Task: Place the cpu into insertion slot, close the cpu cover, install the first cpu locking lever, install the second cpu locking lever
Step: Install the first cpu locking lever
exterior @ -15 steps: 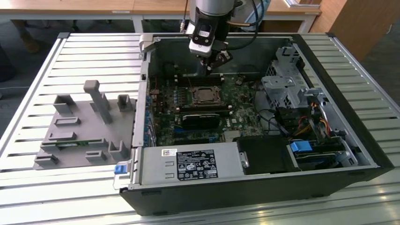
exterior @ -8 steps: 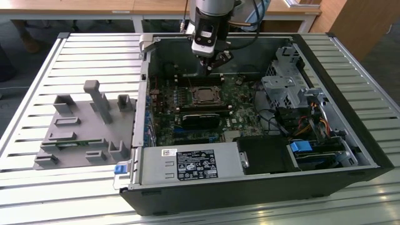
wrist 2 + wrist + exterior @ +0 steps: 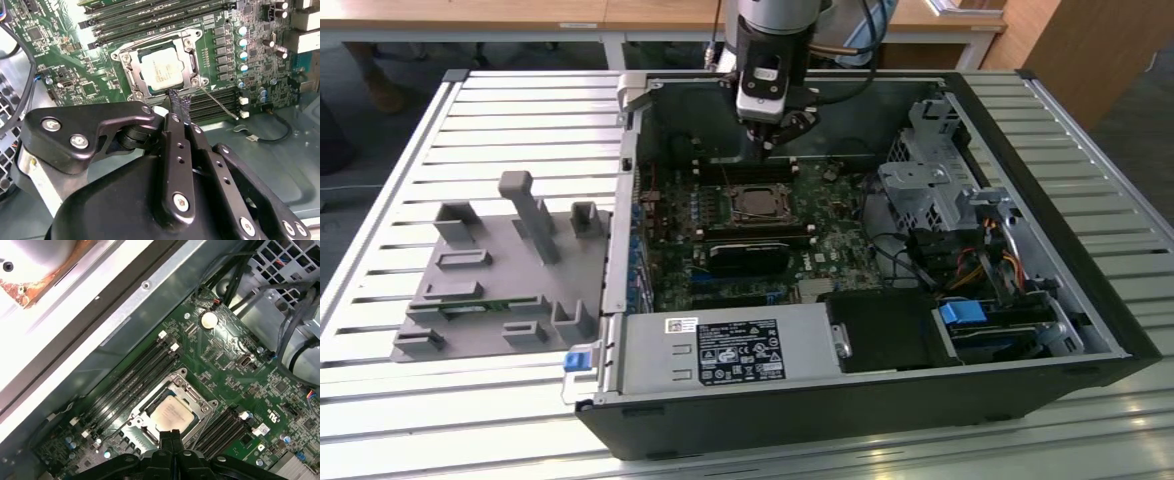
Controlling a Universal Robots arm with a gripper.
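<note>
The cpu [image 3: 162,70] lies in the insertion slot [image 3: 134,80] — end effector [image 3: 179,102] beside.

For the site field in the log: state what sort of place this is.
Probably a robotics lab or workshop bench. An opened computer case lies on a slatted metal table, a robot arm reaches into it, and wooden desks stand behind.

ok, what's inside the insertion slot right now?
The cpu sits in the insertion slot. Its silvery top shows through the window of the cpu cover, whose frame lies around it. Whatever lies beneath the cpu is covered.
</note>
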